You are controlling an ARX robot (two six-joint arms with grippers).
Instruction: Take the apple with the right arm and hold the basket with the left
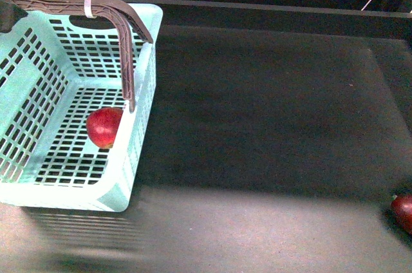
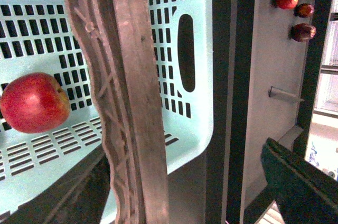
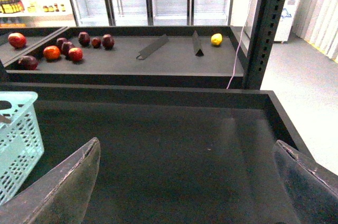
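Inside mint-green slotted plastic basket [image 1: 38, 176]: red-yellow round apple [image 1: 104, 127], so pick looks done. R hand [image 3: 185, 182] wide, empty; L hand state can't tell.

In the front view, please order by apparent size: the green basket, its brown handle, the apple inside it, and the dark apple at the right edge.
1. basket
2. brown handle
3. apple inside the basket
4. dark apple, though the frame edge cuts it off, so its real size against the other apple is unsure.
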